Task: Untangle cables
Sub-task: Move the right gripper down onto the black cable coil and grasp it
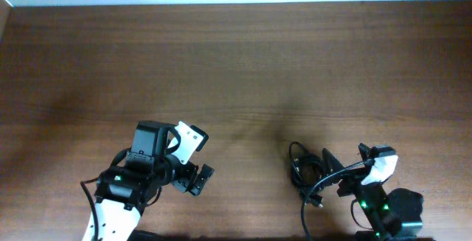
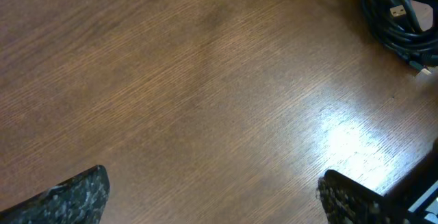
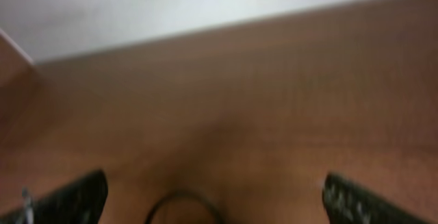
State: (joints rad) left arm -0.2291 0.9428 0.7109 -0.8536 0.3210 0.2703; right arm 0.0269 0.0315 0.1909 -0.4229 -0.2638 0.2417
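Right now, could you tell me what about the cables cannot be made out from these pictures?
- Overhead: how many cables are in the bundle and how they cross; too small, and the right gripper overlaps part of it.
- Left wrist: the bundle's far side, cut off by the right edge.
- Right wrist: only one blurred loop shows, cut off by the bottom edge.

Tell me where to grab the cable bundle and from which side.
Probably the coiled loops on the right edge of the cable bundle, approached from the right by the open right hand: the bundle lies flat, and that hand faces it.
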